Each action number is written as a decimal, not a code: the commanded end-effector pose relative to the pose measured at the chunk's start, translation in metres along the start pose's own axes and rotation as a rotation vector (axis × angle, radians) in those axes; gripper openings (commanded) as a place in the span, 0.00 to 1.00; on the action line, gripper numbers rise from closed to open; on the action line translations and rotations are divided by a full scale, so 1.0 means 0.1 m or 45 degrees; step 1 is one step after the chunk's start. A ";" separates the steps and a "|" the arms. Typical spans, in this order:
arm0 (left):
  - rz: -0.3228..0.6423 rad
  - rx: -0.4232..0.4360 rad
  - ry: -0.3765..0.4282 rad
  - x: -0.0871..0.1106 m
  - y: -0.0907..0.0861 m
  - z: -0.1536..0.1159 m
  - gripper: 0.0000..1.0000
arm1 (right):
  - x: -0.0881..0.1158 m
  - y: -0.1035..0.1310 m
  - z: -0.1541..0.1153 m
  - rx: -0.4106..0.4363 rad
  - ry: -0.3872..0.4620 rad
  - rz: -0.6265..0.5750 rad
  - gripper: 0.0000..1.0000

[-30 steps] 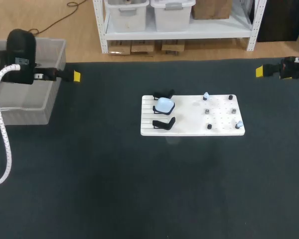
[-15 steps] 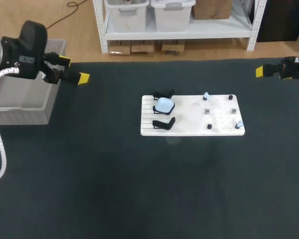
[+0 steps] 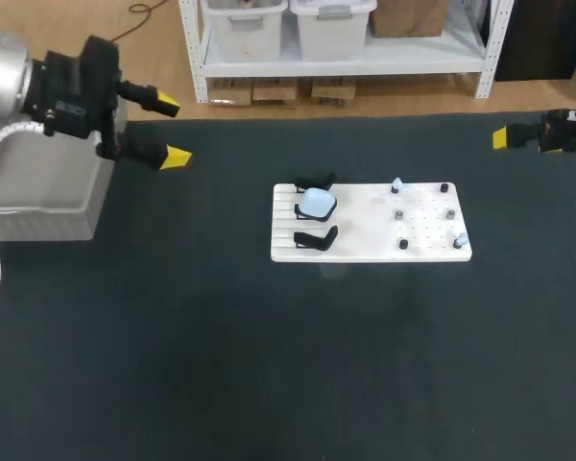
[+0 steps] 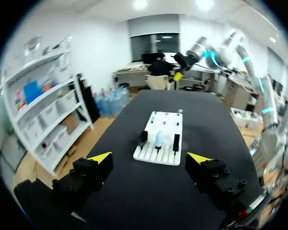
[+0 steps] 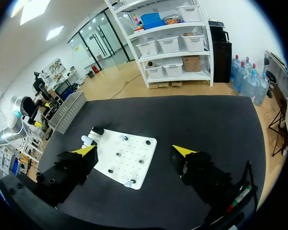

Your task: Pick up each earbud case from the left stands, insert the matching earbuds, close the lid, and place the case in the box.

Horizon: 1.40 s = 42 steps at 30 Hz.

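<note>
My left gripper (image 3: 173, 129) hangs over the far left of the table (image 3: 221, 365), just beside the grey box (image 3: 38, 226). Its two yellow fingers are spread wide with nothing between them. I think they are wide so they can fit round the case. The pale blue case (image 3: 317, 202) sits on the left side of the white board (image 3: 365, 252), in the middle of the table. It rests on the middle one of three black stands (image 3: 314, 239), which lifts it up so it is easy to grab. The other two hold nothing. The little earbuds (image 3: 396, 184) stand on pegs on the right side of the board, the side of my right gripper (image 3: 504, 138). That one hangs at the far right, well apart from the board, fingers spread and empty too. I think the box is on the left so my left arm can drop the case in.
</note>
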State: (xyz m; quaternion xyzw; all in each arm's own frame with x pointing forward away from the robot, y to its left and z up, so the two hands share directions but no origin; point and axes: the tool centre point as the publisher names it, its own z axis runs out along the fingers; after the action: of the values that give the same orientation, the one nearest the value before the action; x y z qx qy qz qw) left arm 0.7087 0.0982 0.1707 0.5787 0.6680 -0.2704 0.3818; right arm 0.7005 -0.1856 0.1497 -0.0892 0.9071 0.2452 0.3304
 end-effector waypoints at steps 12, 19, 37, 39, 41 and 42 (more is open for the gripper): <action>0.063 0.289 -0.036 0.10 -0.02 0.52 1.00 | 0.00 0.00 0.00 0.000 0.000 0.000 1.00; -0.008 0.289 -0.068 0.18 -0.03 0.73 1.00 | 0.00 0.00 0.00 0.000 0.000 0.000 1.00; 0.034 0.288 -0.094 0.18 -0.10 1.19 1.00 | 0.00 0.00 0.00 0.000 0.000 0.000 1.00; 0.039 0.284 -0.097 0.18 -0.12 1.25 1.00 | 0.00 0.00 0.00 0.000 0.000 0.000 1.00; 0.036 0.288 -0.104 0.17 -0.13 1.32 1.00 | 0.00 0.00 0.00 0.000 0.000 0.000 1.00; 0.039 0.290 -0.108 0.17 -0.14 1.35 1.00 | 0.00 0.00 0.00 0.000 0.000 0.000 1.00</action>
State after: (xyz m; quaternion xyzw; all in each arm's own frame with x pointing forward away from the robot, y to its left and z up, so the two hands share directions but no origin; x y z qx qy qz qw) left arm 0.7175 0.0047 0.0868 0.6162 0.6095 -0.3616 0.3435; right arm 0.7006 -0.1856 0.1497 -0.0892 0.9071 0.2452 0.3304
